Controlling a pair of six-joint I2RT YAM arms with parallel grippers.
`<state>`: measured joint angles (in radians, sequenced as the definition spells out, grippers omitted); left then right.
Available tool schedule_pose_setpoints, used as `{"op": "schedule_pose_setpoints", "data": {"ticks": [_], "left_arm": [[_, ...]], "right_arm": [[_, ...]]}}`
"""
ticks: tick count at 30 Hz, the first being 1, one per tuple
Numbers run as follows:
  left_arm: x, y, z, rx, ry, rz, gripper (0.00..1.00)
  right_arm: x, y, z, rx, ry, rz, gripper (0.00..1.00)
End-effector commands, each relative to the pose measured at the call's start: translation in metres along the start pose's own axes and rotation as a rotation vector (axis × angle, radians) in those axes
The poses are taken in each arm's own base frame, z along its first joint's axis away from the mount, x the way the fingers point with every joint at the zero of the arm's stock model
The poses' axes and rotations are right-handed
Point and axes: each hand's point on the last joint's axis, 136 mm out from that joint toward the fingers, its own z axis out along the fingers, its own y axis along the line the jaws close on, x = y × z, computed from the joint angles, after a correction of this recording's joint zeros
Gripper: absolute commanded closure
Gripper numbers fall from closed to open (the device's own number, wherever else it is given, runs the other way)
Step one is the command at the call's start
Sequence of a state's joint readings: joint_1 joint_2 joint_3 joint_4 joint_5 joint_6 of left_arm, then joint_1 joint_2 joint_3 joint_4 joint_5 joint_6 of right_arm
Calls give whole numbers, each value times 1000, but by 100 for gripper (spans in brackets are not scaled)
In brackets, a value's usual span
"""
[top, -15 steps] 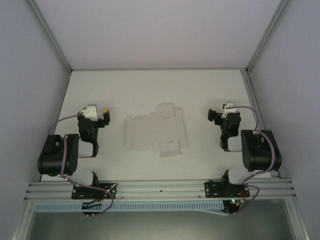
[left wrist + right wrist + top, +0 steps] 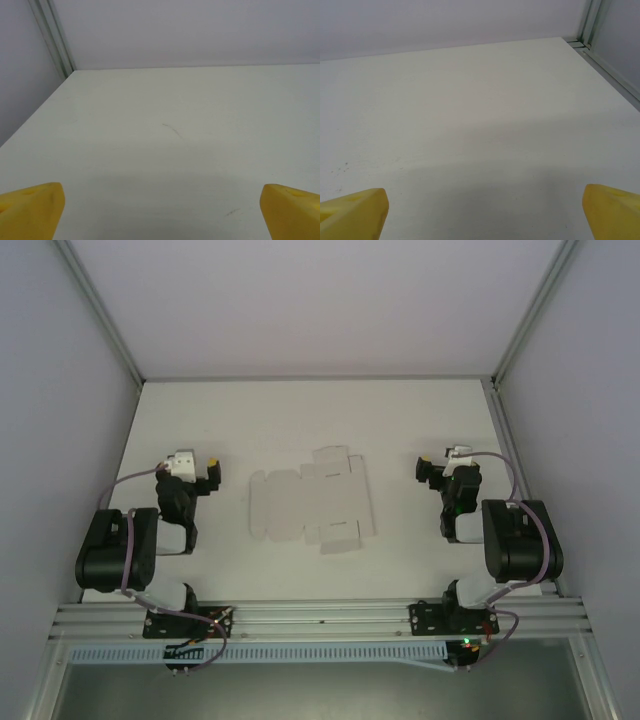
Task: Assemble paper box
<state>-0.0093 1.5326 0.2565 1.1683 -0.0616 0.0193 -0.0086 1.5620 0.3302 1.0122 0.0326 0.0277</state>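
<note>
Paper box (image 2: 310,505) flat on the tabletop (image 2: 300,420), not yet touched

Left of the paper box, the left end effector (image 2: 210,470) sits wide open and empty. Right of the box, the right end effector (image 2: 424,470) is spread just as wide. Nothing has shifted since a moment ago, so folding appears unstarted.

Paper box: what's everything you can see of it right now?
The paper box is a flat, unfolded die-cut sheet of what looks like thin white cardboard. Faint creases divide it into panels, and small flaps jut from its far and near edges. It lies flat on the table, near the middle, and nothing else touches it.
</note>
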Motion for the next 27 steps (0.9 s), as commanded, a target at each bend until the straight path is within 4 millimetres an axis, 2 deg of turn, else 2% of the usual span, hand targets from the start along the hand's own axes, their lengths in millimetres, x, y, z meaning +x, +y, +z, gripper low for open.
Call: {"op": "schedule_pose_setpoints", "data": {"ticks": [1, 17, 24, 27], "left_arm": [[-3, -7, 4, 36, -3, 35, 0], [-5, -4, 4, 19, -3, 31, 0], [-34, 2, -3, -5, 5, 24, 0], [-55, 0, -6, 10, 22, -65, 0]], "right_arm": [[-3, 1, 1, -5, -8, 15, 0], [-4, 1, 0, -6, -13, 16, 0], [-24, 6, -4, -20, 15, 3, 0], [-37, 14, -7, -19, 80, 1, 3]]}}
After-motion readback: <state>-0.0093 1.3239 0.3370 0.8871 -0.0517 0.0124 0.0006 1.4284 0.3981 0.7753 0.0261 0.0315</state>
